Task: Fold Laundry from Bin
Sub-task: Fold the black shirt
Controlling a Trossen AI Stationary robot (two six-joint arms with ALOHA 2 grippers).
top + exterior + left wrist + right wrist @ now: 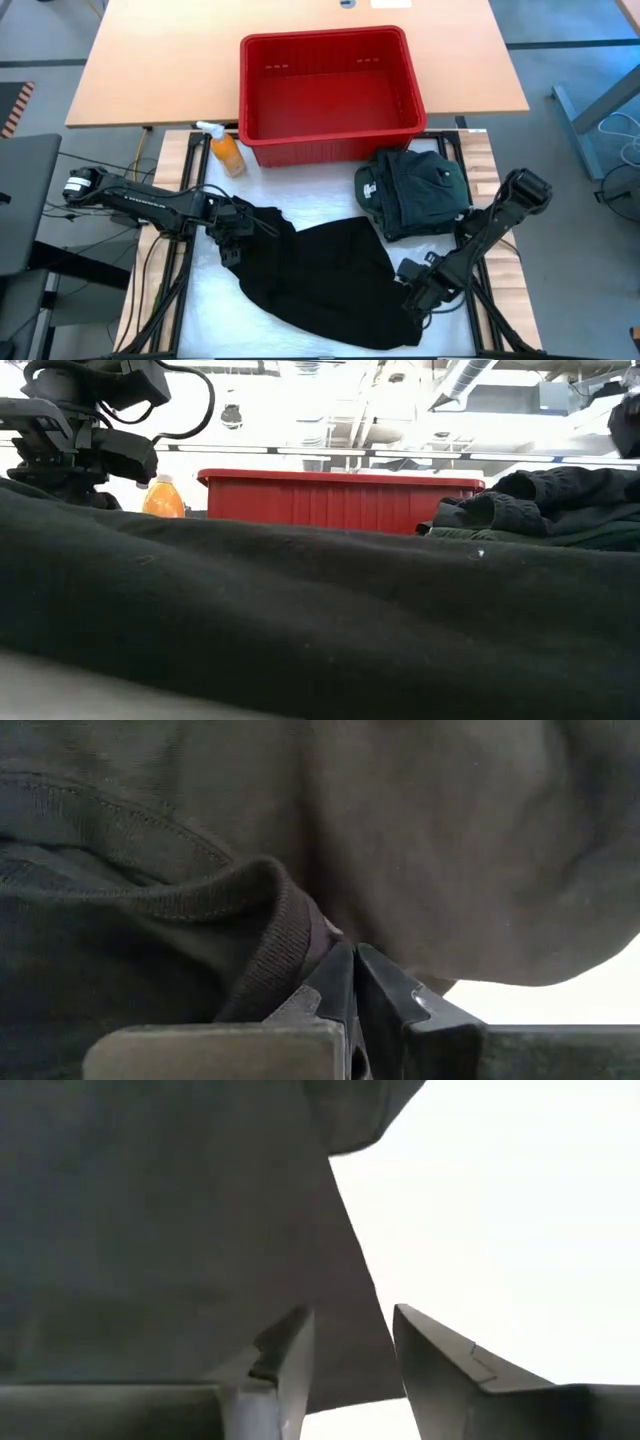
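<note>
Black garment [320,275], ribbed hem in left hand [350,982]

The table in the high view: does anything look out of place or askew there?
Nothing is spilled or damaged. The bin looks empty and stands straight. The orange spray bottle stands upright beside it. The black garment lies crumpled between the left gripper and the right gripper, not yet folded.

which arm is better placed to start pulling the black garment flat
Left. The left gripper is already shut on the black garment at its ribbed edge. The right gripper sits at the opposite corner with its jaws apart and cloth between them.
</note>
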